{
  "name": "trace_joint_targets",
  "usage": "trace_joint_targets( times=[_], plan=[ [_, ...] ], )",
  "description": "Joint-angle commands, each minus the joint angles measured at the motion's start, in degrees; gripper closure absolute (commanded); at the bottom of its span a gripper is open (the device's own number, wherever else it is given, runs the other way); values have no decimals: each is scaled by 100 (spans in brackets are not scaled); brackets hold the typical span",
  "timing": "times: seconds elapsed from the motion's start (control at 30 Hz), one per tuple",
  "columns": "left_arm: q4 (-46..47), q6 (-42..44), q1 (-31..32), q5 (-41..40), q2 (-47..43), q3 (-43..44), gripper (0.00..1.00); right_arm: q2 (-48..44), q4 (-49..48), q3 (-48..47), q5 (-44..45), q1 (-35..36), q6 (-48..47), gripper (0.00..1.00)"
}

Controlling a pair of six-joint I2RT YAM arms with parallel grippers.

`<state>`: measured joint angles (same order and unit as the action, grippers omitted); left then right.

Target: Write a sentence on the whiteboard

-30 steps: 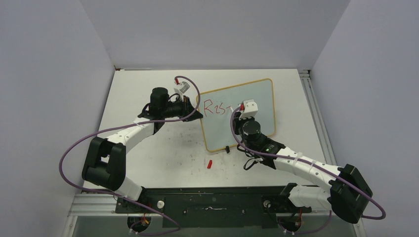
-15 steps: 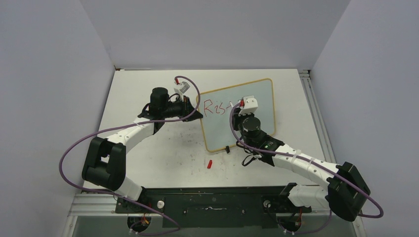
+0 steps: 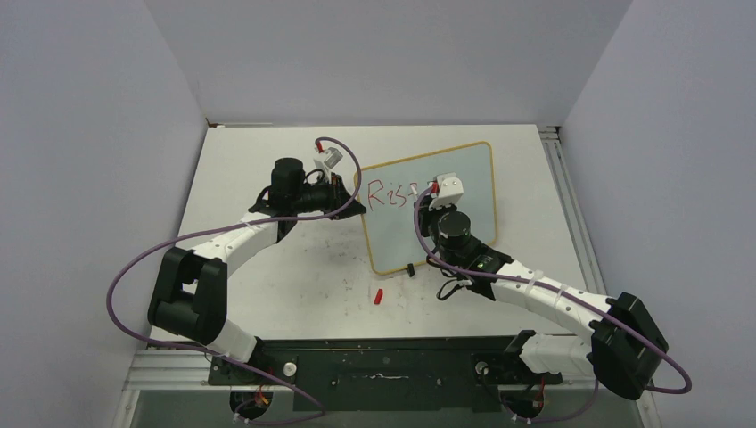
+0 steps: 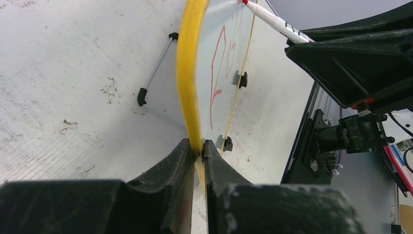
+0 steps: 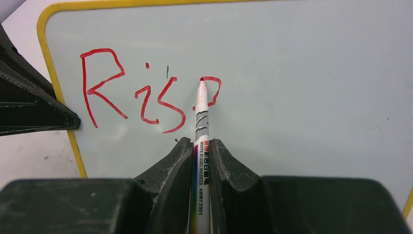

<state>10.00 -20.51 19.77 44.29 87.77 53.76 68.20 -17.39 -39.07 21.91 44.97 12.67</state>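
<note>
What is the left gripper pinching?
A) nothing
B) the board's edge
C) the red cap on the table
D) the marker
B: the left gripper is shut on the yellow frame of the board, while the marker sits in the right gripper.

Left pincer at whiteboard left edge; red lettering beside

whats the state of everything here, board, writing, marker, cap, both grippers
whiteboard, propped up, frame edge clamped
sentence, unfinished: "Ris" plus a partial letter
marker, uncapped, tip on the board
red cap, off, lying loose in front of the board
left gripper, shut on whiteboard
right gripper, shut on marker
</note>
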Motion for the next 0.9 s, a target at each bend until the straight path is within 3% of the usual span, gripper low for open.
trace_joint_targets(
  times=[0.0,0.87],
  plan=[
    [160,78,27,73,-184,188,100,-65,-140,148,-173,-14,114,95],
    [152,83,27,55,-199,174,100,-399,127,652,66,232,368,95]
  ],
)
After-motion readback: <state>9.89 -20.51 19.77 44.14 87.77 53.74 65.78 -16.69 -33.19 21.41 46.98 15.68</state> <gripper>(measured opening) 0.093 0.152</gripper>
